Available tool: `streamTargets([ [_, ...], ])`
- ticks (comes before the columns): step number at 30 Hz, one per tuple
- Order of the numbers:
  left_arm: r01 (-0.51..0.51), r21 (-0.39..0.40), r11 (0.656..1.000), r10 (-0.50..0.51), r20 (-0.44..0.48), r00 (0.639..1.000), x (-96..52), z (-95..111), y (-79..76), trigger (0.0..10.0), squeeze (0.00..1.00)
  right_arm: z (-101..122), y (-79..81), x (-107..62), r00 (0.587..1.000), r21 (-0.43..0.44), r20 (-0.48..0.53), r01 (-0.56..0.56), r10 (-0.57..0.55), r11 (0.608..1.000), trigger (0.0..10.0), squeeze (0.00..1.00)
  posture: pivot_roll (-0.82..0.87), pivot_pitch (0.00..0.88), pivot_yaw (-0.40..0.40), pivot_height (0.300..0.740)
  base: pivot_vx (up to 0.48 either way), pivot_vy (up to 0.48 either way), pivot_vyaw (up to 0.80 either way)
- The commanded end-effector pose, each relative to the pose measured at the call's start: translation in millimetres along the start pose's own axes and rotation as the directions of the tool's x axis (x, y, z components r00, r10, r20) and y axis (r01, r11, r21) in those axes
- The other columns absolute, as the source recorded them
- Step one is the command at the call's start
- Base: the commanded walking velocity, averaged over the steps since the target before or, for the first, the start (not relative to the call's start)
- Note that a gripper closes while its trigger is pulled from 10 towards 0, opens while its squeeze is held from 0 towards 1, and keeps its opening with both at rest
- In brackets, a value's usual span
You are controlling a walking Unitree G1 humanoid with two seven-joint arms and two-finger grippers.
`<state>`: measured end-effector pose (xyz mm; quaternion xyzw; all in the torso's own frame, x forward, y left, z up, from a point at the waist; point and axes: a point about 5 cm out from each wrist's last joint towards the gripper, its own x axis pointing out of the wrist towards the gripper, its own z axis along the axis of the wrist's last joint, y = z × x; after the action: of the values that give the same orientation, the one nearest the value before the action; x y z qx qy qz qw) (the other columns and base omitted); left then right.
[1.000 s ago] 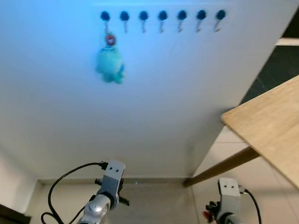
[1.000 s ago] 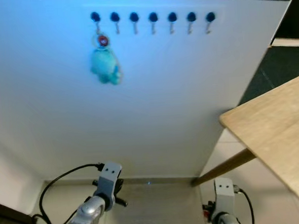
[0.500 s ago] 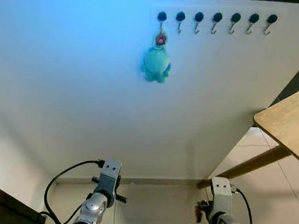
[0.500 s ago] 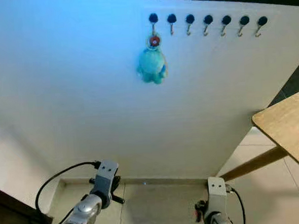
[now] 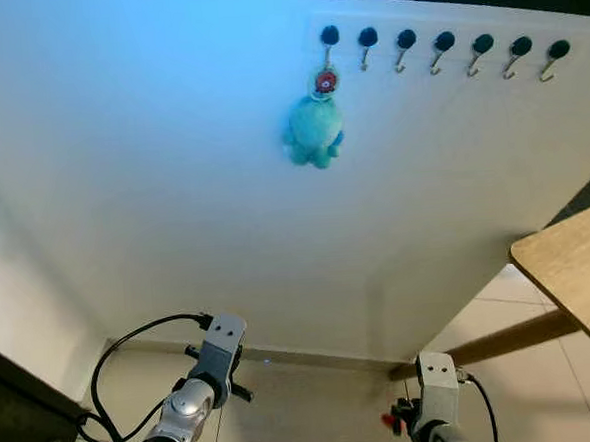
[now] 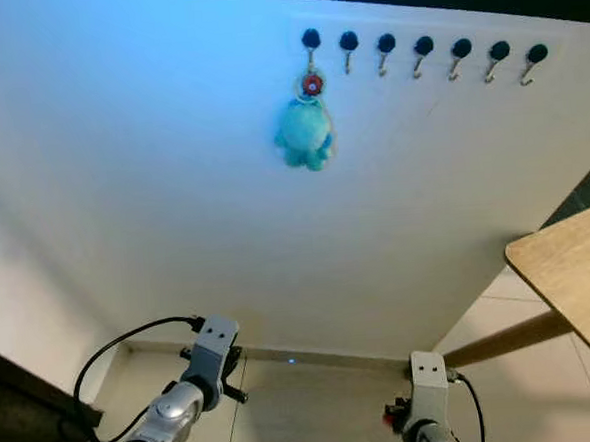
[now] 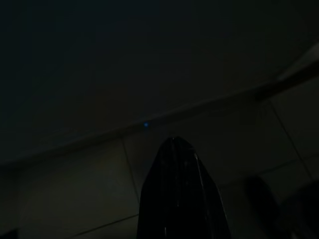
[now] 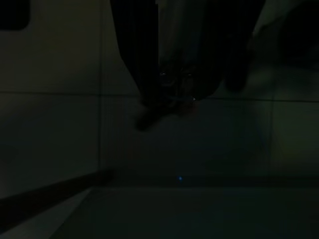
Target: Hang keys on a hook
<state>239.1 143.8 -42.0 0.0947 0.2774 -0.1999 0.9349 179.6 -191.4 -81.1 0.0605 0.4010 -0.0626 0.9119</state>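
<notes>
A row of several black-knobbed hooks (image 5: 445,48) runs along the top of a white wall panel (image 5: 223,185). From the leftmost hook (image 5: 330,38) hangs a key ring with a red-centred tag (image 5: 327,81) and a teal plush toy (image 5: 316,132). The other hooks are bare. My left gripper (image 5: 222,364) hangs low near the floor, far below the hooks; in the dark left wrist view its fingers (image 7: 174,164) press together into one wedge. My right gripper (image 5: 432,405) also hangs low, with a small red spot (image 5: 392,416) beside it.
A light wooden table (image 5: 573,264) juts in from the right, with its leg (image 5: 503,341) slanting to the tiled floor (image 5: 307,411). A dark cabinet corner (image 5: 17,418) stands at the lower left. A black cable (image 5: 132,341) loops off my left wrist.
The camera has swung left, so the hooks and plush sit further right in the picture and less of the table shows. Both arms hang as before.
</notes>
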Motion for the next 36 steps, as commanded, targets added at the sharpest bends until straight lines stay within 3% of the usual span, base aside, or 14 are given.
streamTargets([
  [1, -0.005, -0.012, 1.000, 0.005, -0.001, 1.000, 0.2, -1, -1.6, 10.0, 0.00, -1, -7.1, -1.3, 1.000, 0.017, 0.003, 0.026, -0.026, 1.000, 10.0, 0.00, 0.05, 0.051, -0.048, 0.740, 0.000, 0.000, 0.00],
  [10, -0.053, -0.022, 0.998, 0.053, -0.008, 0.999, 0.2, 0, 3.9, 10.0, 0.00, 1, -6.5, -0.8, 1.000, 0.014, 0.015, 0.020, -0.020, 1.000, 10.0, 0.00, 0.05, 0.050, -0.047, 0.740, 0.000, 0.000, 0.00],
  [13, -0.071, 0.009, 0.997, 0.071, -0.011, 0.997, -1.1, 0, 10.2, 10.0, 0.00, 34, 5.3, 1.2, 0.974, -0.157, 0.192, -0.087, 0.117, 0.984, 10.0, 0.00, 0.05, 0.053, -0.038, 0.740, 0.000, 0.000, 0.00],
  [17, -0.073, 0.030, 0.997, 0.073, -0.003, 0.997, -1.7, 2, 14.9, 10.0, 0.00, 66, 17.8, -1.2, 0.910, -0.255, 0.345, -0.142, 0.228, 0.956, 10.0, 0.00, 0.04, 0.053, -0.033, 0.740, 0.000, 0.000, 0.00],
  [22, -0.065, 0.046, 0.997, 0.064, 0.017, 0.998, -0.9, 9, 20.8, 10.0, 0.00, 142, 35.9, -19.0, 0.720, -0.250, 0.628, -0.173, 0.296, 0.953, 10.0, 0.00, 0.03, 0.053, -0.029, 0.740, 0.000, 0.000, 0.00],
  [23, -0.065, 0.046, 0.997, 0.064, 0.017, 0.998, -0.9, 9, 20.8, 10.0, 0.00, 142, 35.9, -19.0, 0.720, -0.250, 0.628, -0.173, 0.296, 0.953, 10.0, 0.00, 0.03, 0.053, -0.029, 0.740, 0.000, 0.000, 0.00],
  [24, -0.063, 0.045, 0.997, 0.062, 0.032, 0.998, -0.3, 12, 21.6, 10.0, 0.00, 162, 39.7, -26.9, 0.662, -0.242, 0.688, -0.179, 0.299, 0.954, 10.0, 0.00, 0.03, 0.053, -0.027, 0.740, 0.000, 0.480, 0.00],
  [25, -0.046, 0.055, 0.997, 0.041, 0.096, 0.995, 0.5, 22, 21.3, 10.0, 0.00, 203, 46.8, -46.4, 0.538, -0.241, 0.786, -0.187, 0.304, 0.952, 10.0, 0.00, 0.03, 0.054, -0.025, 0.740, 0.000, 0.480, 0.00],
  [26, -0.046, 0.055, 0.997, 0.041, 0.096, 0.995, 0.5, 22, 21.3, 10.0, 0.00, 203, 46.8, -46.4, 0.538, -0.241, 0.786, -0.187, 0.304, 0.952, 10.0, 0.00, 0.03, 0.054, -0.025, 0.740, 0.000, 0.480, 0.00],
  [28, -0.009, 0.072, 0.997, -0.004, 0.185, 0.983, 1.2, 36, 18.4, 10.0, 0.00, 235, 51.4, -66.7, 0.425, -0.252, 0.850, -0.191, 0.312, 0.949, 10.0, 0.00, 0.03, 0.056, -0.025, 0.740, 0.000, 0.000, 0.00],
  [32, 0.028, 0.085, 0.996, -0.049, 0.258, 0.965, 1.2, 49, 14.7, 10.0, 0.00, 254, 54.0, -81.1, 0.353, -0.272, 0.878, -0.186, 0.323, 0.944, 10.0, 0.00, 0.03, 0.060, -0.029, 0.740, 0.000, 0.000, 0.00],
  [34, 0.082, 0.131, 0.988, -0.126, 0.375, 0.918, -2.5, 71, 9.1, 10.0, 0.00, 273, 58.4, -100.5, 0.271, -0.294, 0.901, -0.189, 0.337, 0.937, 10.0, 0.00, 0.03, 0.065, -0.033, 0.740, 0.000, 0.000, 0.00],
  [35, 0.082, 0.131, 0.988, -0.126, 0.375, 0.918, -2.5, 71, 9.1, 10.0, 0.00, 273, 58.4, -100.5, 0.271, -0.294, 0.901, -0.189, 0.337, 0.937, 10.0, 0.00, 0.03, 0.065, -0.033, 0.740, 0.000, 0.000, 0.00],
  [36, 0.120, 0.181, 0.976, -0.191, 0.451, 0.872, -8.5, 88, 4.0, 10.0, 0.00, 283, 63.2, -114.9, 0.217, -0.305, 0.913, -0.200, 0.346, 0.931, 10.0, 0.00, 0.03, 0.066, -0.034, 0.740, 0.000, 0.000, 0.00],
])
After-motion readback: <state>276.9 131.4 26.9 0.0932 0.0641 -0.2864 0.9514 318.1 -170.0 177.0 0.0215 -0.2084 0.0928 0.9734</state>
